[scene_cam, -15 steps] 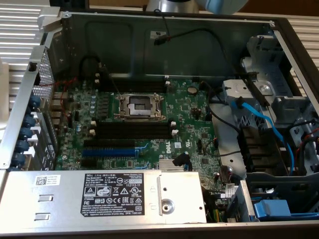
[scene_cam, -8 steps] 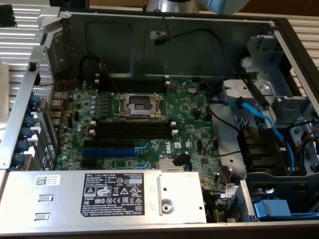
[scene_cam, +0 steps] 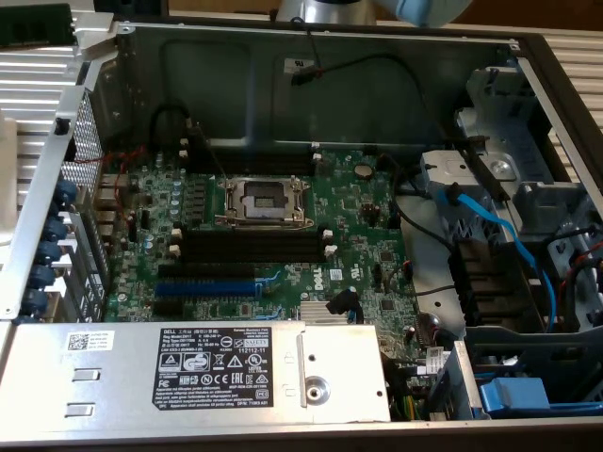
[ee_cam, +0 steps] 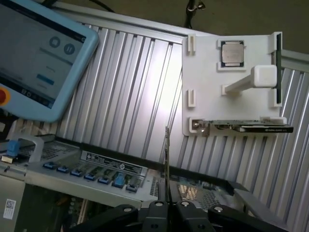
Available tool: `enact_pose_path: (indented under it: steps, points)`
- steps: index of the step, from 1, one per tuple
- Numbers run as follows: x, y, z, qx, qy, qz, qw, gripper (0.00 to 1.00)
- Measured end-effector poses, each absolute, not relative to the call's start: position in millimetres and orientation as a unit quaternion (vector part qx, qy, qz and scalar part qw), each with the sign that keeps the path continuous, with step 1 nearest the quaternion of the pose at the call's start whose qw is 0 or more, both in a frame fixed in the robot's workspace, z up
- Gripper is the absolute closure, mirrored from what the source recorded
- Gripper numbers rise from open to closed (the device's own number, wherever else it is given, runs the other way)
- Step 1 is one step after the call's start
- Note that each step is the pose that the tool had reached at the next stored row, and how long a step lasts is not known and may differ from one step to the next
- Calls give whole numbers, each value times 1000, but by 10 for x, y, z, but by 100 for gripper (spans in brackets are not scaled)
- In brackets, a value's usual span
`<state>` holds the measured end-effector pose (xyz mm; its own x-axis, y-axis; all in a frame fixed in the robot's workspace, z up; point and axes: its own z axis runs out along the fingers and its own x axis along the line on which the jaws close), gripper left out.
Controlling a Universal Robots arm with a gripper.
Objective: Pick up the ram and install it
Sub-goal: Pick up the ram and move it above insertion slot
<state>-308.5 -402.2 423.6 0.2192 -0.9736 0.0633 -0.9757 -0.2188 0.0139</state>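
The black label (scene_cam: 217,363) on the power supply (scene_cam: 122,395) reads DELL.

From my wrist I see the ram (ee_cam: 167,159) edge-on, a thin line across the computer case (ee_cam: 104,169) rim. Its broad face is partly in sight in the exterior view, and its lower end is buried between my fingers (ee_cam: 155,212), which pinch it. My gripper (ee_cam: 168,207) is cut off by the picture's edge. Beside the case, the pendant (ee_cam: 36,53) runs out of frame, its screen text blurred. Over the case's back wall my arm (scene_cam: 429,9) is cropped to a stub. Inside the case, the fine print on the power supply label (scene_cam: 221,363) is too small to read.
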Motion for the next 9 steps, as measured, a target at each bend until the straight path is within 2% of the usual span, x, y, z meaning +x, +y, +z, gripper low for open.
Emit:
enact_pose_path:
  steps: [9]
  points:
    - [-2448,-4021,4238,780,-624,21,26,88]
